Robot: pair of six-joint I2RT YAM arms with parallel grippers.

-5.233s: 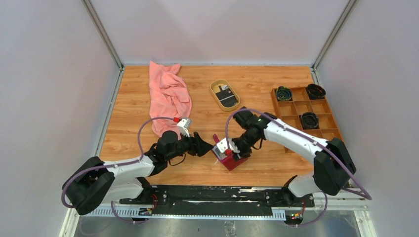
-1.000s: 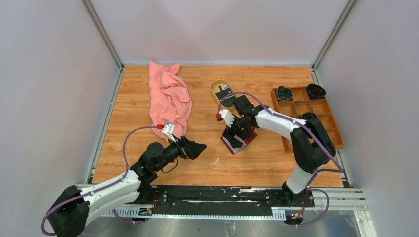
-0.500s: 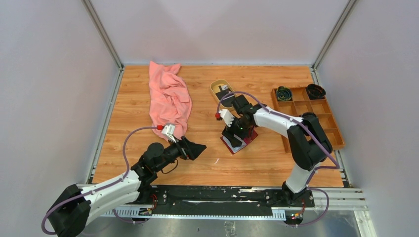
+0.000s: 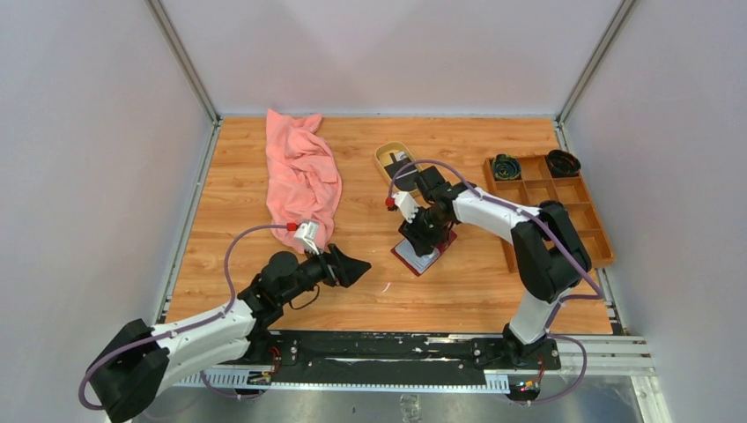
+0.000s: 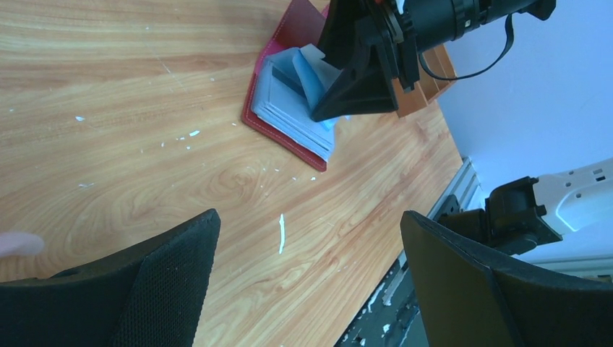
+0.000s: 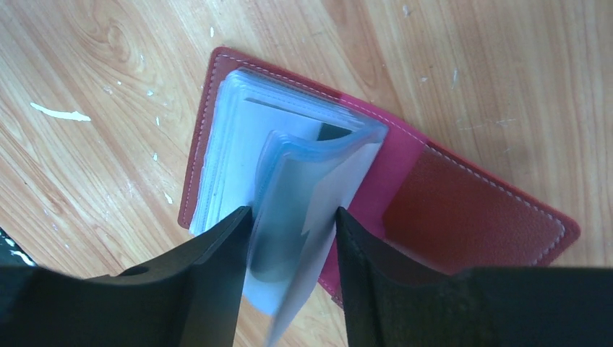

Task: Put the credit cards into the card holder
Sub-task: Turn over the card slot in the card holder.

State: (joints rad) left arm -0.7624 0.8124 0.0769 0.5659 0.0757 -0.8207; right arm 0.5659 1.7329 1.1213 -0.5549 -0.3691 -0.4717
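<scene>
On the wood table, mid-board, the dark red holder lies open, pale-stitched; its clear bluish sleeves fan upward; my right claw pinches a bunch of them; my left claw gapes wide, well apart.

We've got the right arm stretched forward, the right tool tipped down over the card holder, fingers pinching its clear sleeves. The left arm sits low, well left of the card holder, left tool gaping wide.
</scene>
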